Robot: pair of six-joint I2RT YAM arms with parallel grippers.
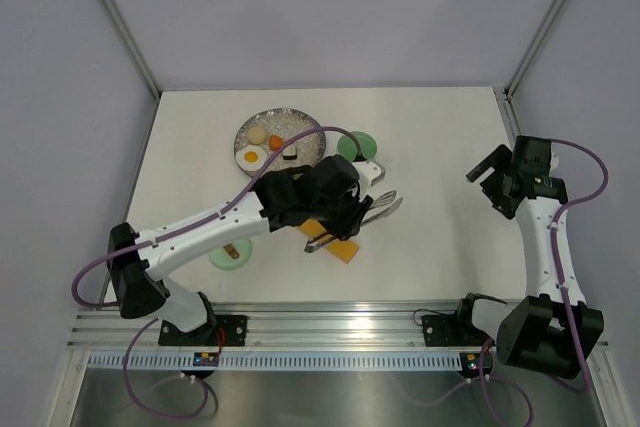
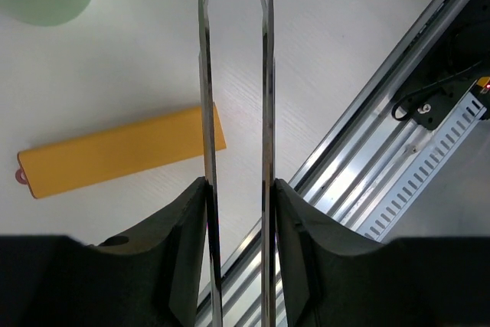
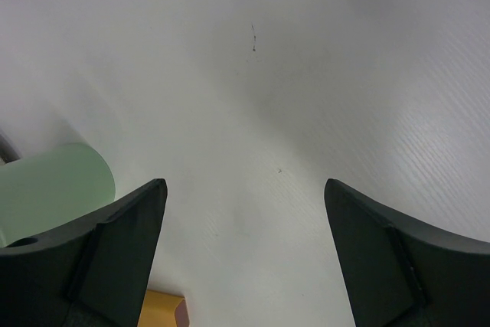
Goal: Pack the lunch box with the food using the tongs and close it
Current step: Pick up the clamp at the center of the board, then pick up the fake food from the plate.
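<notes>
Gripping the tongs (image 2: 204, 97), arms parted and empty, the left gripper (image 2: 239, 189) is holding them mid-frame and should be straddling one piece of food (image 1: 276, 141), upper centre.

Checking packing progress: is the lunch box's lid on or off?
Off. The lid lies on the table, apart from the lunch box.

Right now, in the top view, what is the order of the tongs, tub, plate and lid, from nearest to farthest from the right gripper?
Measured from the right gripper:
1. tongs, mid-table, on its left
2. tub, a little farther left and farther back
3. plate, back of the table, left of the tub
4. lid, far left, near the front edge
</notes>
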